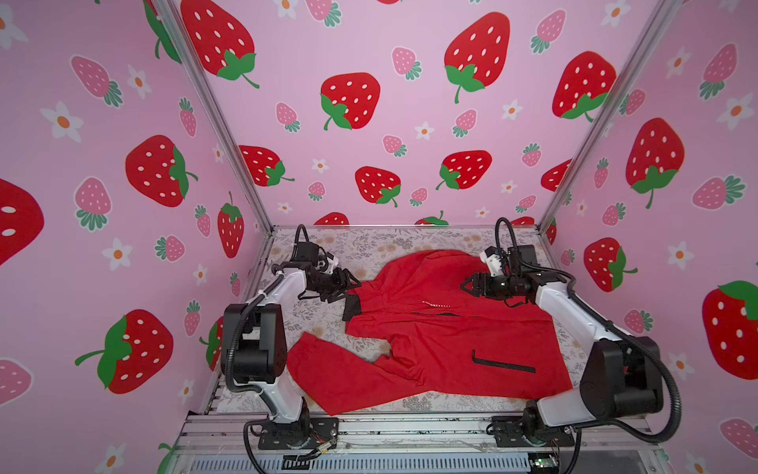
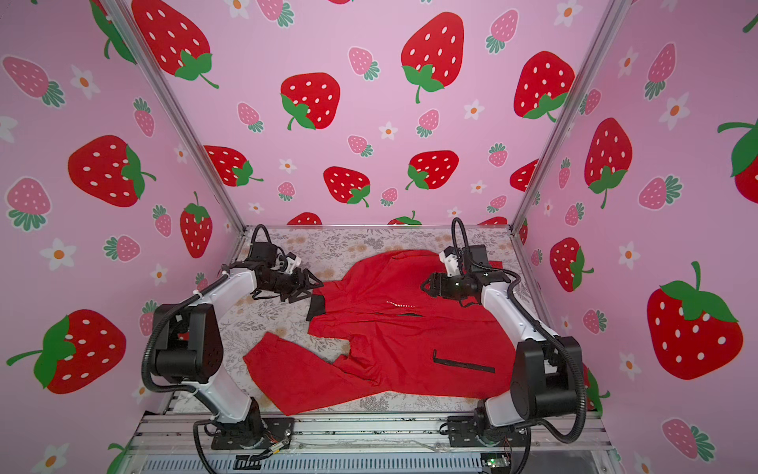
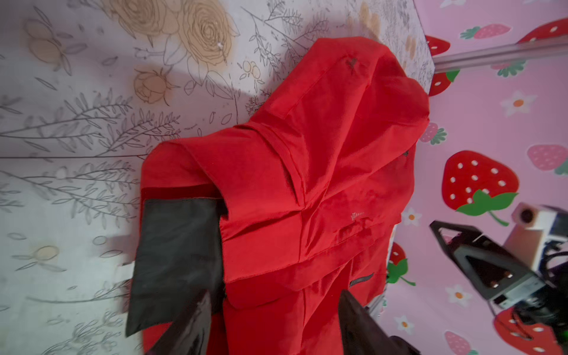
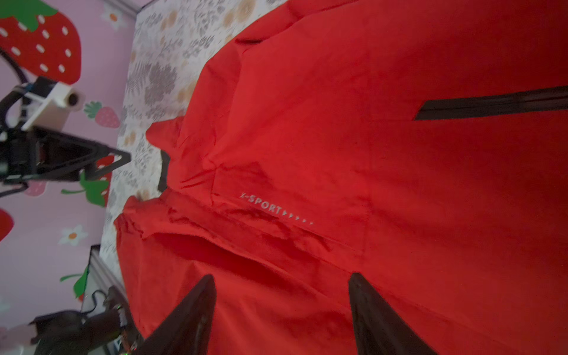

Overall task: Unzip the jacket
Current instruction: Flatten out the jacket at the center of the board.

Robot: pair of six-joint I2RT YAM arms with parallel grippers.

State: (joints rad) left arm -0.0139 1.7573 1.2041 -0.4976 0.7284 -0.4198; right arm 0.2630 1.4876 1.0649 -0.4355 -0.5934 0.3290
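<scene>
Pink strawberry-print walls (image 1: 287,61) enclose a floral worktop (image 1: 311,316).

In both top views the jacket (image 1: 430,336) lies flat across the centre, with one sleeve (image 1: 340,369) trailing to the lower left. The left pincer (image 1: 344,291) and right pincer (image 1: 467,286) hover over its upper part, jaws apart and empty.

Left wrist view: a dark lining flap (image 3: 175,255) is turned out at the jacket's edge. The lettering (image 3: 358,215) is too small to read.

Right wrist view: the lettering is legible. A black zip strip (image 4: 491,104) shows here; the right arm (image 1: 562,303) hides it from above.

Handling: the fabric appears thin, light and slippery, so expect bunching. Pin the cloth beside the front zip (image 1: 434,314), then grip its puller, which is not discernible here
</scene>
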